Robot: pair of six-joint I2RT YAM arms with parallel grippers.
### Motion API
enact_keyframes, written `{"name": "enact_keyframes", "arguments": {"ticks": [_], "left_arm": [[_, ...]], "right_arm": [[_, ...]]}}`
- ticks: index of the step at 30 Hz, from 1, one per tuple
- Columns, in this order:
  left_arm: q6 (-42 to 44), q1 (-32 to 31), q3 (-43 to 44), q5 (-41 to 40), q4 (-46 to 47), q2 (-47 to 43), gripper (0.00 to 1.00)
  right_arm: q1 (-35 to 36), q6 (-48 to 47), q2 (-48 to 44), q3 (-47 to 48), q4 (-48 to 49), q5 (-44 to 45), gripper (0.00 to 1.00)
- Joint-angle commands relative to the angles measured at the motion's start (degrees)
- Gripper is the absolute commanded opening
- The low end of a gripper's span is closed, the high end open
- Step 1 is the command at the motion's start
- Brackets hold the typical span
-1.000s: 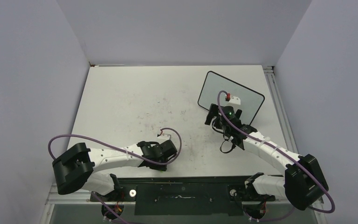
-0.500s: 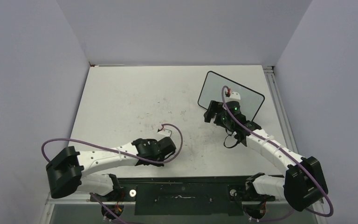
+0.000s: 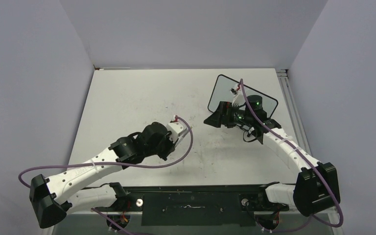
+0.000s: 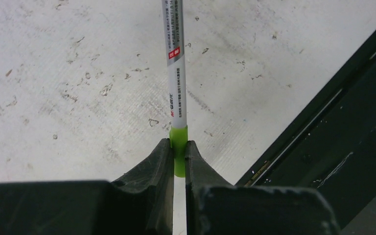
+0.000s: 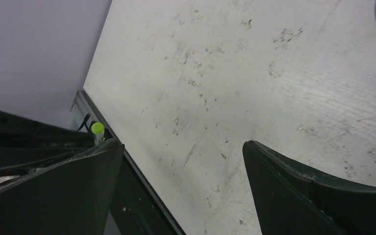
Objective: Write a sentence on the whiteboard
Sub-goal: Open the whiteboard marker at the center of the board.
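Observation:
The whiteboard [image 3: 224,92] stands at the back right of the table, black-framed, its grey face partly covered by my right arm. No green sentence shows on the part I can see. My left gripper [image 3: 162,147] is near the table's front middle. In the left wrist view it [image 4: 177,144] is shut on the green end of a white marker [image 4: 175,58] that points away over the tabletop. My right gripper [image 3: 214,119] is open and empty at the board's near left corner, pointing left. In the right wrist view its jaws [image 5: 183,144] stand wide apart above the table.
The scuffed white tabletop [image 3: 137,103] spreads left of the board. A black rail [image 4: 323,117] runs along the table's front edge. A small green marker end [image 5: 97,128] shows by the left jaw in the right wrist view. Grey walls close the left, back and right.
My left arm has lifted and stretched forward, carrying its gripper away from the front edge. My right wrist has moved up over the board and turned its gripper to point left.

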Motion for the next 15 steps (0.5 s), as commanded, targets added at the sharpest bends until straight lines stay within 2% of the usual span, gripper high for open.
{"name": "enact_keyframes", "arguments": {"ticks": [1,5,15], "left_arm": [[10.0,0.0,-3.4,8.3,6.4,-1.4,0.0],[10.4,-0.8,-4.4,10.5,7.1,-2.7,0.0],[10.7,-2.7,-4.8,9.5,6.8,-1.9,0.0]], "right_arm": [[3.0,-2.8,2.9,3.9,1.0,-12.0,0.96],[9.4,-7.3,7.6,6.9,-4.1,-11.6,0.91],[15.4,-3.5,10.2,5.8,1.7,-17.5,0.69]]}}
